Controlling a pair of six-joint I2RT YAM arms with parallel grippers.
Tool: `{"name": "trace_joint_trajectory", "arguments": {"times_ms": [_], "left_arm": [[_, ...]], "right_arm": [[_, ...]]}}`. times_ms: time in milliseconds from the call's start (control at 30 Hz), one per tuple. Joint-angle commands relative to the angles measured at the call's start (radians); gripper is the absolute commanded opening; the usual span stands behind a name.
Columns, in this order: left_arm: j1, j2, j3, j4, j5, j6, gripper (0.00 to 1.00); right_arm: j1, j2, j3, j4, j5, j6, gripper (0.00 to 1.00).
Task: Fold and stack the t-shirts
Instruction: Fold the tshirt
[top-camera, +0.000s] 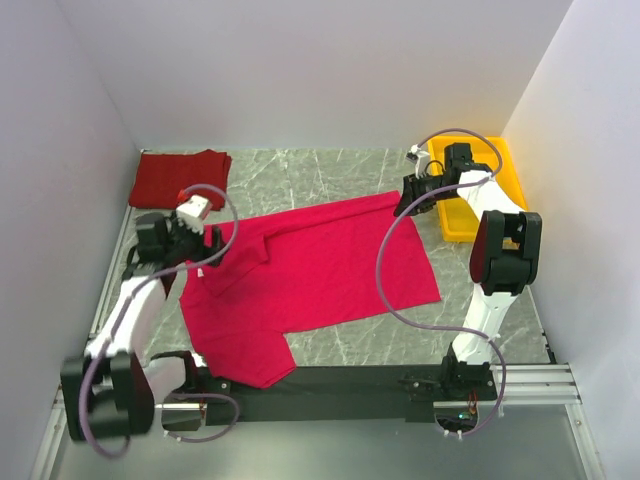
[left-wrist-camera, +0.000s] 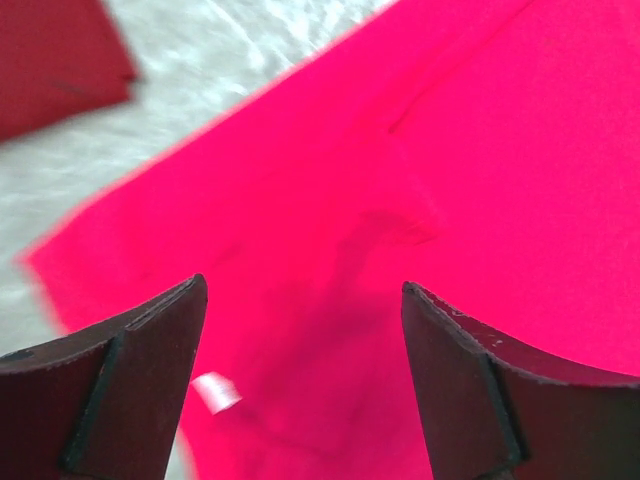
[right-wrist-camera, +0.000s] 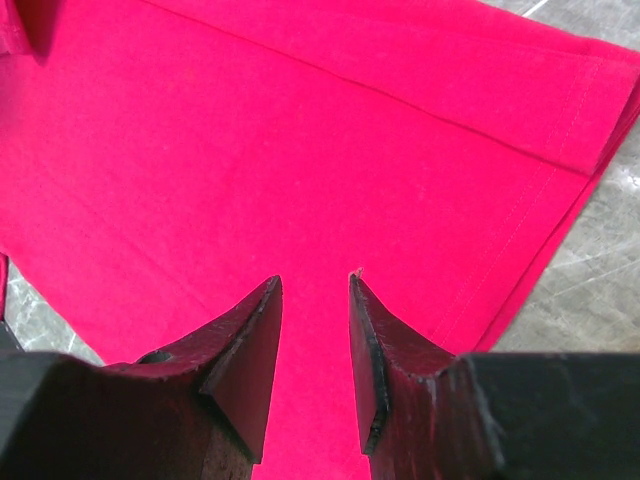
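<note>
Left wrist view: the left gripper (left-wrist-camera: 302, 283) hangs over the crimson t-shirt (left-wrist-camera: 450, 150), jaws wide apart; right wrist view: the right gripper (right-wrist-camera: 313, 278) hovers above it, jaws narrowly apart.

Colleague: What can't you make out on the left wrist?
Me: All blurred. The dark shirt (left-wrist-camera: 50, 60) is cut off at 10 o'clock; the shirt (left-wrist-camera: 450, 150) runs off at 3 and 6. The label (left-wrist-camera: 216, 392) is a white smear, unreadable.
Colleague: And the right wrist?
Me: My fingers (right-wrist-camera: 240, 370) are cut off at 6, the shirt at 12 and 9. Whether the tips touch cloth, I can't tell.
Colleague: From above?
Me: My right gripper (top-camera: 406, 204) hides the shirt's corner at 2 o'clock, my left gripper (top-camera: 210, 245) part of it at 9. My right arm (top-camera: 505, 255) covers part of the tray (top-camera: 508, 175).
</note>
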Motion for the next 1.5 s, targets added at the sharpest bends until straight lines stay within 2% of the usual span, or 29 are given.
{"name": "trace_joint_trajectory", "arguments": {"times_ms": [0,33,67,167,300,433,633,767,933,1067,1167,1300,1467], "left_arm": [[-0.11,0.119,0.125,-0.007,-0.086,-0.207,0.83],[-0.143,0.148,0.147,-0.017,-0.116,-0.221,0.81],[-0.168,0.2,0.167,-0.028,-0.196,-0.324,0.81],[-0.246,0.283,0.222,-0.07,-0.302,-0.467,0.81],[-0.376,0.345,0.222,-0.087,-0.477,-0.616,0.77],[-0.457,0.375,0.22,-0.099,-0.607,-0.804,0.75],[-0.546,0.441,0.266,-0.169,-0.816,-0.943,0.73],[-0.567,0.525,0.317,-0.229,-0.87,-0.977,0.69],[-0.607,0.592,0.386,-0.245,-0.888,-0.981,0.56],[-0.625,0.636,0.427,-0.266,-0.901,-0.983,0.51],[-0.636,0.659,0.451,-0.288,-0.911,-0.977,0.42],[-0.641,0.664,0.455,-0.303,-0.916,-0.968,0.21],[-0.641,0.665,0.452,-0.306,-0.901,-0.949,0.13]], "right_arm": [[-0.008,-0.031,-0.007,0.008,-0.015,0.012,0.4],[-0.008,-0.032,-0.013,0.01,-0.014,0.021,0.4],[-0.008,-0.037,-0.019,0.017,-0.014,0.025,0.4],[-0.008,-0.057,-0.04,0.034,-0.011,0.047,0.4],[-0.008,-0.077,-0.063,0.048,-0.005,0.067,0.4],[-0.008,-0.083,-0.083,0.06,-0.006,0.082,0.4],[-0.01,-0.086,-0.096,0.068,-0.012,0.094,0.4],[-0.008,-0.088,-0.097,0.069,-0.011,0.098,0.4],[-0.008,-0.088,-0.103,0.069,-0.008,0.096,0.4],[-0.01,-0.091,-0.106,0.069,-0.008,0.094,0.4],[-0.011,-0.088,-0.103,0.068,-0.008,0.094,0.4],[-0.014,-0.086,-0.097,0.066,-0.009,0.096,0.4],[-0.017,-0.086,-0.094,0.063,-0.011,0.094,0.4]]}}
